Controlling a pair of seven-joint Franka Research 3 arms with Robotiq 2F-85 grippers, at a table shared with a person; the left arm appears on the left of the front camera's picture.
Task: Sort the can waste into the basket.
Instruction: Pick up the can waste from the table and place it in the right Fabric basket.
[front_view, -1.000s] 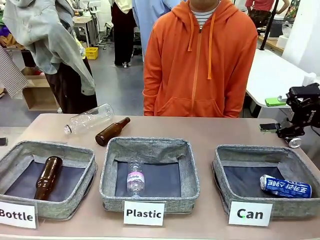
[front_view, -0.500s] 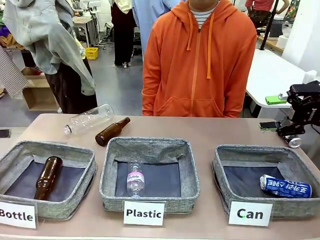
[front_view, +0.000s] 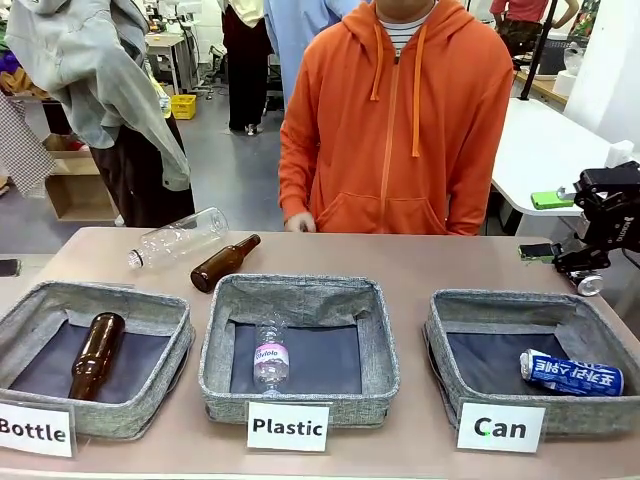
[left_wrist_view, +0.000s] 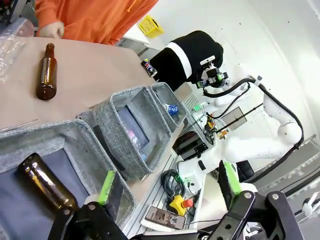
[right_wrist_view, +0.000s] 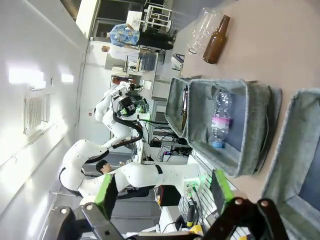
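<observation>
The person in the orange hoodie (front_view: 400, 120) shifts toward our left, and a hand (front_view: 297, 222) now appears at the far edge of the surface (front_view: 420, 260), where none showed a second ago; our right gripper (front_view: 543, 227) has drawn slightly up and back at the right end and has since held its place; the bottles and baskets lie as they did.

Both grippers are spread wide and carry nothing; the right one's green pads stand apart, pointing along the surface above its right end; the left gripper (left_wrist_view: 167, 182) hangs over the left end, its pads likewise apart.

The blue can (front_view: 572, 373) lies on its side on the dark floor of the basket (front_view: 440, 345) signed "Can", against the right wall near the front corner; we judge that half of the sorting is done. In the left wrist view a small dark can (left_wrist_view: 146, 67) seems to lie on the surface beyond that basket, though it is too small for us to be sure; if so, it is the piece left, and our right arm is the nearer one. The withdrawn gripper and the hand coming to the edge suggest a pause between cans; whether the person means to help, we cannot tell.
</observation>
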